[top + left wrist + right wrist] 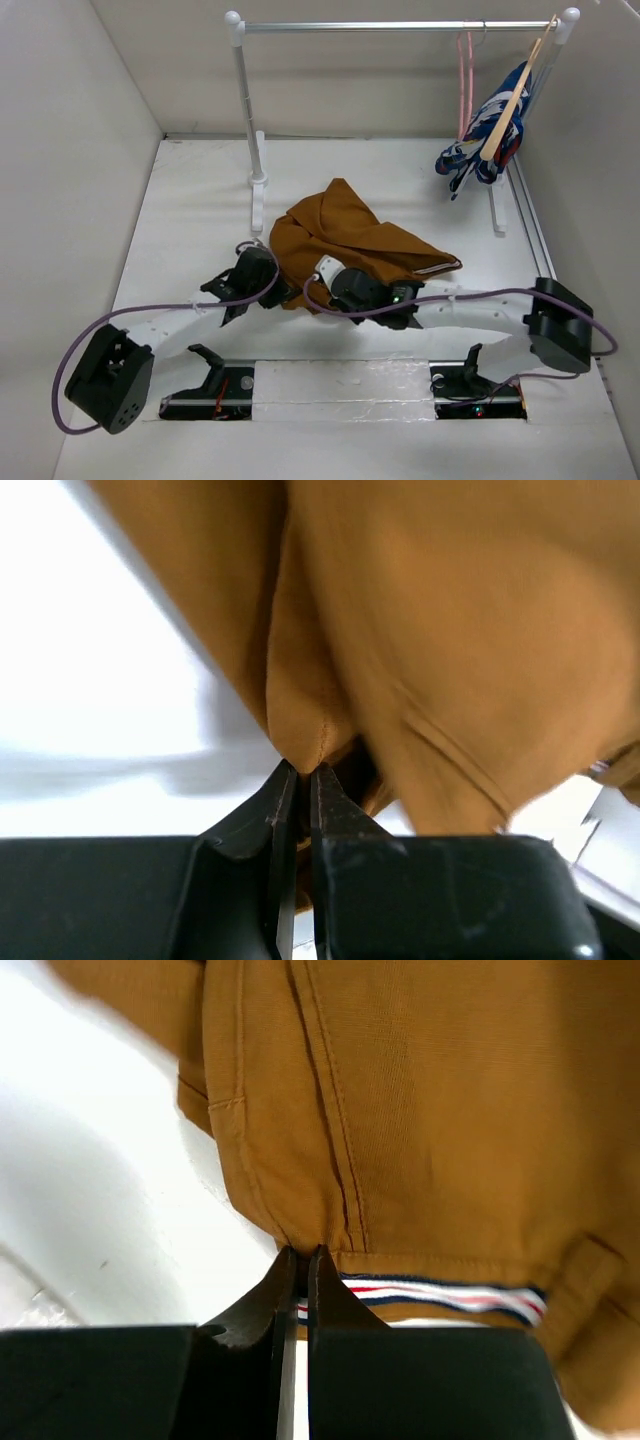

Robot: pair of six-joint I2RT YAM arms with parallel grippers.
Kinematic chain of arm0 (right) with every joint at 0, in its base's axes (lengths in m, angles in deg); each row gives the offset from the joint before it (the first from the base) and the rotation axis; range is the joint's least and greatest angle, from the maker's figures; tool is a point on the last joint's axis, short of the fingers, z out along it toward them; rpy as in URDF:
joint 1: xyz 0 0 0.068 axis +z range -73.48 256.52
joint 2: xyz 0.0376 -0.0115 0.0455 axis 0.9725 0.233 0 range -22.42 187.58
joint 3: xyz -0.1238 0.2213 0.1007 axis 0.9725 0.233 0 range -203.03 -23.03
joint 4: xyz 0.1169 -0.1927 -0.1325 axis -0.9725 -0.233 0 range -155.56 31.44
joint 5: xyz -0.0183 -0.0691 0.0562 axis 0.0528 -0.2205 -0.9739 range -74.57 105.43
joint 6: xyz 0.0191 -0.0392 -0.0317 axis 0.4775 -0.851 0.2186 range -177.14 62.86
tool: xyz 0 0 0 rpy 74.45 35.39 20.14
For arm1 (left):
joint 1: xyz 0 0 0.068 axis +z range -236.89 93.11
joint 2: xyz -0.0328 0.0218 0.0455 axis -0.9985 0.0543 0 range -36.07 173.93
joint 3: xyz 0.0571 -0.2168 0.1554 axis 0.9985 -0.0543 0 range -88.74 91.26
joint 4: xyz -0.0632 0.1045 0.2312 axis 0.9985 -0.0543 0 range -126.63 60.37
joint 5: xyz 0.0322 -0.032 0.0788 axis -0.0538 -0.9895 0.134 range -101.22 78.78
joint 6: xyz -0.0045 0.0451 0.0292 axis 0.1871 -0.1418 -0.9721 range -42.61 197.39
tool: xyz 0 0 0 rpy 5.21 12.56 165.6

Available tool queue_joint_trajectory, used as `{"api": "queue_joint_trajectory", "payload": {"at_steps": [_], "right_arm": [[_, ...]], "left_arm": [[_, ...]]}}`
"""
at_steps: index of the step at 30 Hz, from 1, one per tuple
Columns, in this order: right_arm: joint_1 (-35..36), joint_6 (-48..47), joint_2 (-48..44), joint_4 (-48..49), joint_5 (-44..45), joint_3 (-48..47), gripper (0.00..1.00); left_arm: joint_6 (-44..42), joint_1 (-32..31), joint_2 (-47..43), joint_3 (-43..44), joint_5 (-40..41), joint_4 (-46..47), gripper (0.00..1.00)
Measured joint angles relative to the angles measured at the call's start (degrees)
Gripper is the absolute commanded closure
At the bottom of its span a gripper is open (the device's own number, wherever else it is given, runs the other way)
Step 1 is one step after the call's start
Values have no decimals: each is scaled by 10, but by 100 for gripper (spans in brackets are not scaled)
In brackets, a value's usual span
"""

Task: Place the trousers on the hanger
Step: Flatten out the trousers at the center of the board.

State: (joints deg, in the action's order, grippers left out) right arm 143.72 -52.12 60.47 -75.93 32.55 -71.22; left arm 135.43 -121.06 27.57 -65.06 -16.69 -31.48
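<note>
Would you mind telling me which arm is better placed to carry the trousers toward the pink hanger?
Probably the right. The left gripper and right gripper are shut on the trousers, but the right one pinches at the striped waistband, and the hanger hangs far right on the rail, its side.

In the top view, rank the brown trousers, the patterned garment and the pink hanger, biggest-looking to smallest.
1. trousers
2. patterned garment
3. pink hanger, though only a thin sliver of it shows

The trousers (430, 1110) are matt, finely woven rust-brown cloth with stitched seams. The fingers (340, 1307) look like smooth black plastic. The rail (400, 27) is shiny metal, the surface (190, 230) smooth white.
</note>
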Motion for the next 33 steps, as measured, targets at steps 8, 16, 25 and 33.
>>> {"api": "queue_joint_trajectory", "payload": {"at_steps": [8,16,25,33], "right_arm": [[-50,-16,-239,-169,23,-49,100],[-110,-91,-410,-292,-129,-108,100],[-101,-129,-294,-334,-337,27,100],[-101,-103,-301,-406,-269,3,30]], "left_arm": [[-78,226,-65,80,29,-76,100],[-128,465,-38,334,16,-149,100],[-148,465,-37,581,150,-193,100],[-181,466,9,549,211,-228,95]]}}
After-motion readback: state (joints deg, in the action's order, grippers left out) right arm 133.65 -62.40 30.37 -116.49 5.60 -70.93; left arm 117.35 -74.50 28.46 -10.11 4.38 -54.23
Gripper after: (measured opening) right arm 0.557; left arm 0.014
